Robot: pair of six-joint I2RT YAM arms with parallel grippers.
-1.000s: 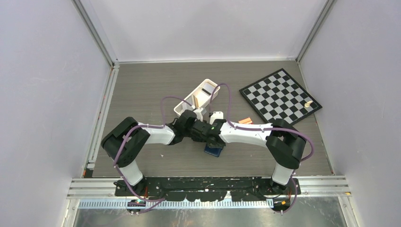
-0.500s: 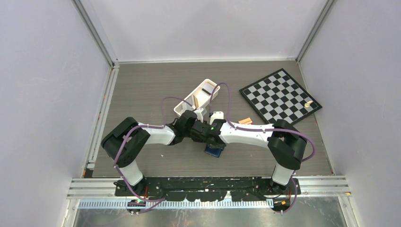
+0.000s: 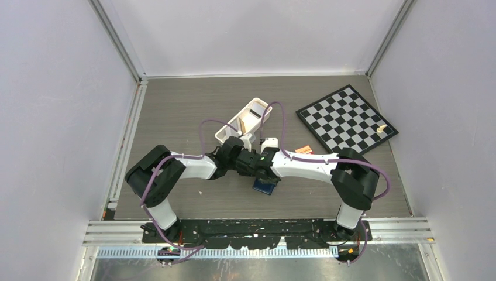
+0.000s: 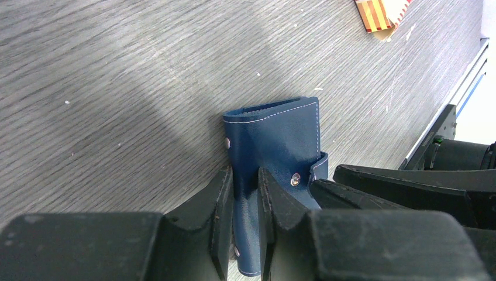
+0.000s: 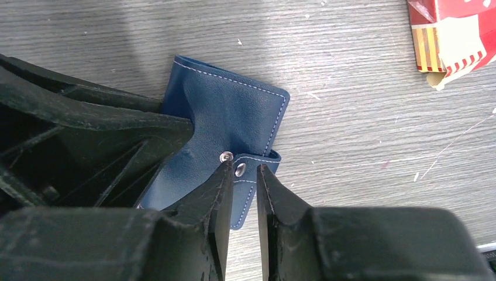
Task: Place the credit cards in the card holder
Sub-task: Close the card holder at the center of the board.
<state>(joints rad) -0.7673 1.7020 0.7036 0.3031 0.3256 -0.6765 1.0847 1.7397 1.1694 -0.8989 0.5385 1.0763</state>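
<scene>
The navy card holder lies folded on the table under both wrists. In the left wrist view my left gripper is shut on one leaf of the card holder, a finger on each face. My right gripper is narrowly open, straddling the holder's snap tab without pinching it; its left finger touches the snap. The holder's outer face shows stitched edges. A tan credit card stands in the white tray; the other cards cannot be made out.
The long white tray sits just beyond the grippers. A red-orange banded pack lies to the right of them. A chessboard with a small pale piece fills the back right. Walls enclose the table.
The right gripper's jaws have parted a little around the snap tab. Both arms and the card holder stay almost where they were.
</scene>
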